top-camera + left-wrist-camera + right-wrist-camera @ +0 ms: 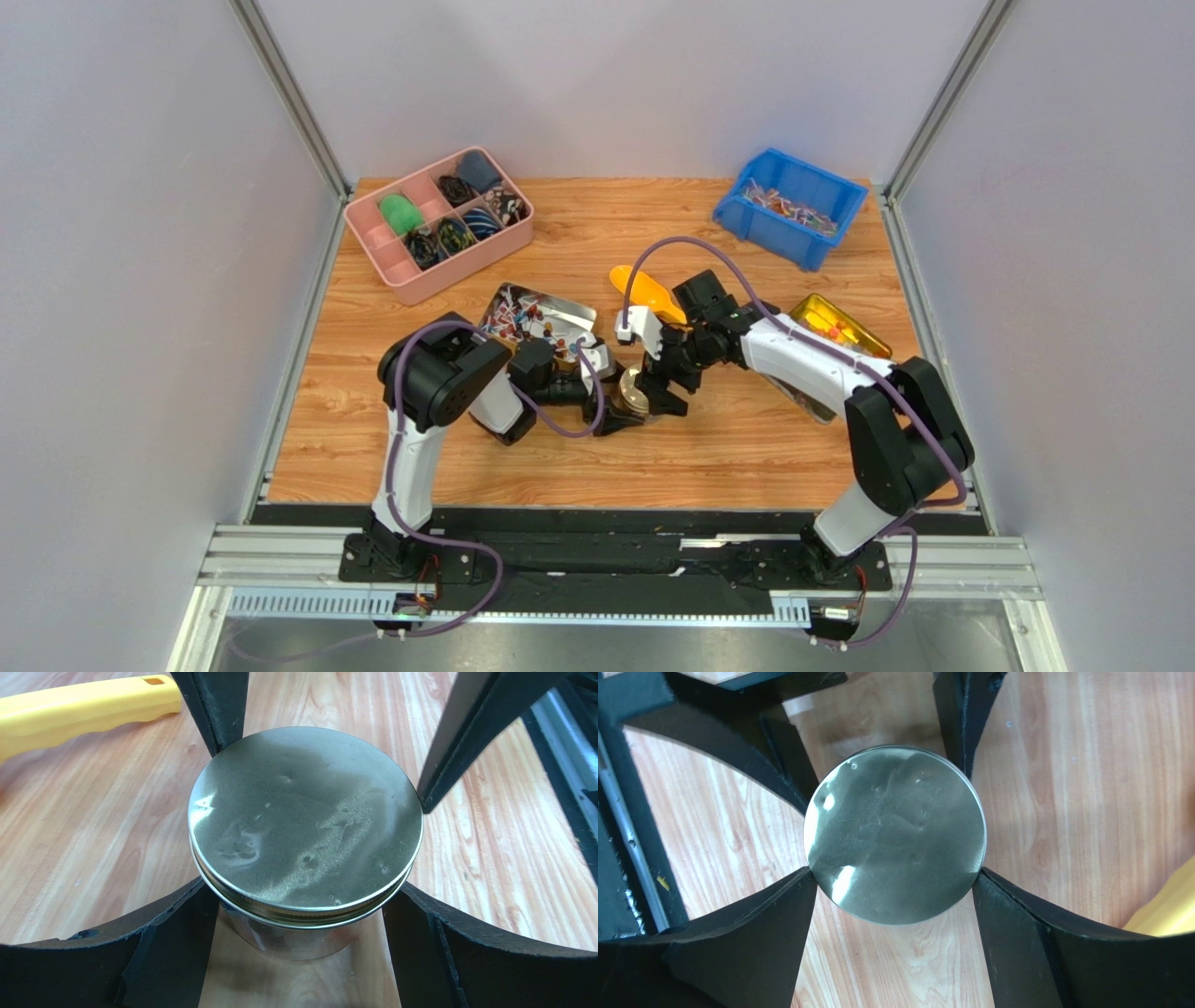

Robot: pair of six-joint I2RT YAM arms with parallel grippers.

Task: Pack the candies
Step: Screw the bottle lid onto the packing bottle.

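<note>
The left claw point(298, 906) is clamped on the glass jar point(295, 941) just under its rim. The right claw point(894, 878) presses the edge of the metal lid point(896, 833) from two sides. The candies point(522, 322) lie in a steel tray point(558, 303) just behind the jar. Bare desk point(730, 448) lies open in front, and a yellow handle point(77, 710) lies apart from the lid.

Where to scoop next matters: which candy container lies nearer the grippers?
The shiny metal tray in the middle; the blue bin sits off in the far right corner.
</note>
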